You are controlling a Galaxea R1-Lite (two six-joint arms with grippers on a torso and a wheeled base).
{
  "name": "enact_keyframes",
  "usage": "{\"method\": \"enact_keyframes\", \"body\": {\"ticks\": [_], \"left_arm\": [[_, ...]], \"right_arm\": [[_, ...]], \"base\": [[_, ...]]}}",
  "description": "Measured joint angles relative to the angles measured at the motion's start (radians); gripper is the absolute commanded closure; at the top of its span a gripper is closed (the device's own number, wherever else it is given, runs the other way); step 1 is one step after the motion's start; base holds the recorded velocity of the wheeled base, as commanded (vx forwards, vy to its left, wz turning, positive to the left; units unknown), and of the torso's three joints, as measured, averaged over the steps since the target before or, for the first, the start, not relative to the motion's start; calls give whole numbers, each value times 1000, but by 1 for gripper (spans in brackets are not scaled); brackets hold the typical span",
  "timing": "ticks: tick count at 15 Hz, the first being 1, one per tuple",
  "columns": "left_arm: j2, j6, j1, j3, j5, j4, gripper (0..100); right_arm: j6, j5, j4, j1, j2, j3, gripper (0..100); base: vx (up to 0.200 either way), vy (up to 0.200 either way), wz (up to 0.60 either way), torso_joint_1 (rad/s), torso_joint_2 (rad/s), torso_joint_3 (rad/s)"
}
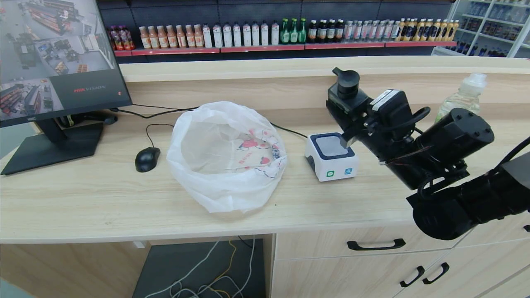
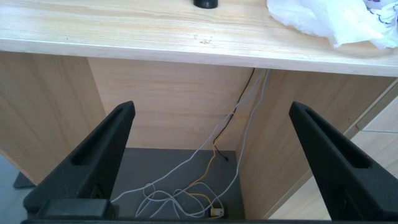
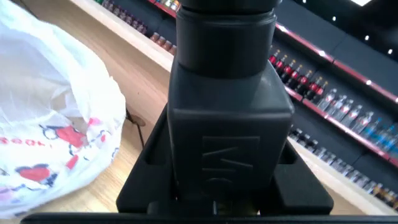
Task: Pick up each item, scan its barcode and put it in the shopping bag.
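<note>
We see the right gripper (image 1: pixel 352 124) held above the light wooden surface (image 1: pixel 103 198), its jaws clamped on either side of a black capped container (image 1: pixel 345 93). The container is upright, cap uppermost, and lifted off the surface. It hangs at the far edge of the white barcode scanner (image 1: pixel 331 159), whose pale grey window faces up. We take it for a squarish bottle, though it is too dark for us to be sure, and we cannot make out a barcode on it.

The white plastic shopping bag (image 1: pixel 194 182) sits open on the surface just beside the scanner, on the robot's left of it, with red print on its inner wall.

The left gripper (image 2: pixel 211 112) is low in front of the surface's edge, with its jaws spread wide and nothing between them. Beyond them we see loose cables (image 2: pixel 205 180) in the recess under the surface.

Farther to the left lie a black mouse (image 1: pixel 147 159) and a monitor (image 1: pixel 54 54) on its stand. A clear bottle (image 1: pixel 461 97) of pale liquid stands behind the right arm. Rows of bottles line a shelf (image 1: pixel 290 33) at the back.
</note>
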Motion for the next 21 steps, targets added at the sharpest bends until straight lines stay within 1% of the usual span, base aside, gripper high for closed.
{"method": "enact_keyframes", "body": {"ticks": [3, 5, 7, 11, 16, 19, 21], "left_arm": [[0, 0, 0, 0, 0, 0, 0], [0, 0, 0, 0, 0, 0, 0], [0, 0, 0, 0, 0, 0, 0], [0, 0, 0, 0, 0, 0, 0], [0, 0, 0, 0, 0, 0, 0], [0, 1, 0, 0, 0, 0, 0], [0, 1, 0, 0, 0, 0, 0]], "right_arm": [[181, -125, 0, 40, -49, 56, 100], [355, -233, 1, 67, -80, 109, 100], [472, -315, 0, 93, -108, 144, 100], [503, -333, 0, 121, -134, 191, 100], [511, -343, 1, 114, -144, 232, 100], [516, -341, 0, 110, -139, 227, 100], [513, -342, 0, 111, -124, 211, 100]], "base": [[0, 0, 0, 0, 0, 0], [0, 0, 0, 0, 0, 0], [0, 0, 0, 0, 0, 0], [0, 0, 0, 0, 0, 0], [0, 0, 0, 0, 0, 0], [0, 0, 0, 0, 0, 0], [0, 200, 0, 0, 0, 2]]}}
